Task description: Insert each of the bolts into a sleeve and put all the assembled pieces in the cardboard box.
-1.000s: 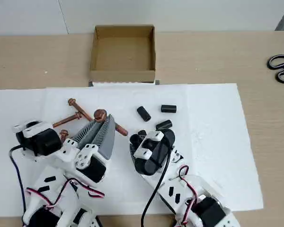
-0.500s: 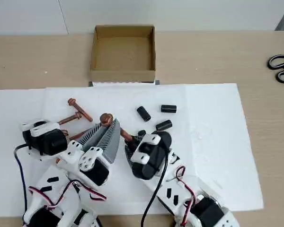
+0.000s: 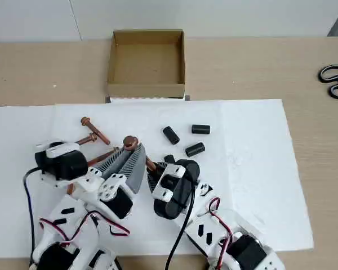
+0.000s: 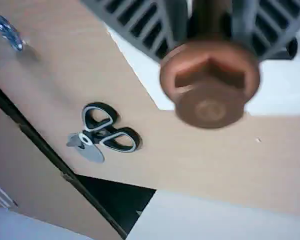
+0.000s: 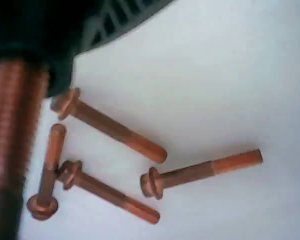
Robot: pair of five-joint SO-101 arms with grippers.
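High view: left gripper [image 3: 132,152] is clamped tight on a copper hex-head bolt [image 3: 129,142]. The head sticks out beyond the fingertips and the shank runs toward the right gripper [image 3: 155,173], which sits right against it. Right gripper's state: can't tell. Four black cylindrical sleeves [image 3: 170,135] lie loose on the white paper sheet [image 3: 253,169], near the right arm. Loose copper bolts [image 3: 96,129] lie on the paper by the left arm. Open brown cardboard box [image 3: 146,90] sits at the paper's far edge, well apart from both grippers. Black-handled scissors [image 3: 335,81] are on the wooden table [image 3: 259,67].

Left wrist: grey ribbed fingers [image 4: 135,20] pinch the bolt [image 4: 210,85] just behind its flange. Scissors [image 4: 102,132] lie on the table [image 4: 65,65] beyond.

Right wrist: the held bolt's threaded shank [image 5: 15,125] is close up, one end running into something dark I can't identify. Four loose copper bolts [image 5: 107,125] lie flat on the paper [image 5: 215,75].
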